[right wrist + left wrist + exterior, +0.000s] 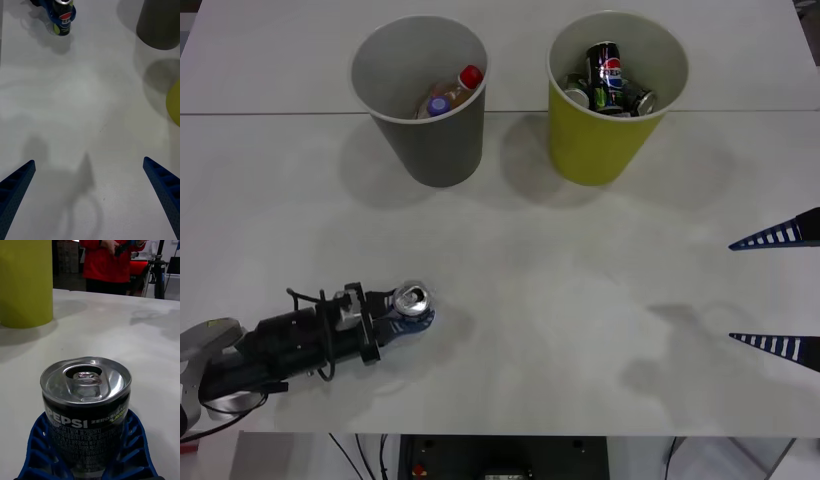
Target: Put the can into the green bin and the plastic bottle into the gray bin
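A can (412,300) with a shiny pull-tab top and a black Pepsi label (85,416) stands upright on the table near the front left. My left gripper (416,310) is shut on it, its blue fingers (37,450) hugging the lower half. The right wrist view shows the same can (63,20) far off. The gray bin (425,150) stands at the back left, with a red-capped plastic bottle (455,90) inside it. The green bin (595,150) stands to its right. My right gripper (778,290) hovers open at the table's right side, holding nothing.
The green bin holds several cans, among them another Pepsi can (604,68). A second bottle with a blue cap (437,104) lies in the gray bin. White table (560,300) stretches between the two grippers and the bins.
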`<state>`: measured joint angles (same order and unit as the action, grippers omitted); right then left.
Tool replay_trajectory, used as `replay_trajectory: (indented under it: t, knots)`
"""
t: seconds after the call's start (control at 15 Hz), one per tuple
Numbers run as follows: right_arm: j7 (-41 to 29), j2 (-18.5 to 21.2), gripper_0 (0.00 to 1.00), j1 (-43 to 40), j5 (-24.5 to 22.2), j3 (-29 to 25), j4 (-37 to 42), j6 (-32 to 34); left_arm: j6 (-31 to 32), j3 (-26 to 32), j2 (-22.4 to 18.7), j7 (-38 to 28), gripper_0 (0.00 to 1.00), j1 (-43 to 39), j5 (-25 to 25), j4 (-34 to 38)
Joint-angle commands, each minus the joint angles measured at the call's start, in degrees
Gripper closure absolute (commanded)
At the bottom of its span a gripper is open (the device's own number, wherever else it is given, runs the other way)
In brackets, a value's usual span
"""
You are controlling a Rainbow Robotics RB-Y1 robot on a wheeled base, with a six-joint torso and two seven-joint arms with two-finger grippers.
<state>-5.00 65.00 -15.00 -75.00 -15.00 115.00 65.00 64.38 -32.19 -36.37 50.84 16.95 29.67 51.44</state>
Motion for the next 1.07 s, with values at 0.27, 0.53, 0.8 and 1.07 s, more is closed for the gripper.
replay_trajectory:
  t: [0.27, 0.53, 0.8, 1.07]
  knots:
    - [0.00, 0.00, 0.00, 0.00, 0.00, 0.00, 0.00, 0.00, -1.89, 0.28, -0.10, -7.16, 1.00, 3.44, 2.41, 1.29]
    - [0.00, 0.00, 0.00, 0.00, 0.00, 0.00, 0.00, 0.00, -11.03, 2.30, -0.54, -24.38, 1.00, 3.71, 11.99, 12.98]
    - [0.00, 0.00, 0.00, 0.00, 0.00, 0.00, 0.00, 0.00, -13.23, 6.44, -3.53, -45.83, 1.00, 3.71, 27.46, 25.02]
    - [0.00, 0.00, 0.00, 0.00, 0.00, 0.00, 0.00, 0.00, -14.28, 10.92, -6.52, -74.57, 1.00, 3.71, 51.98, 42.77]
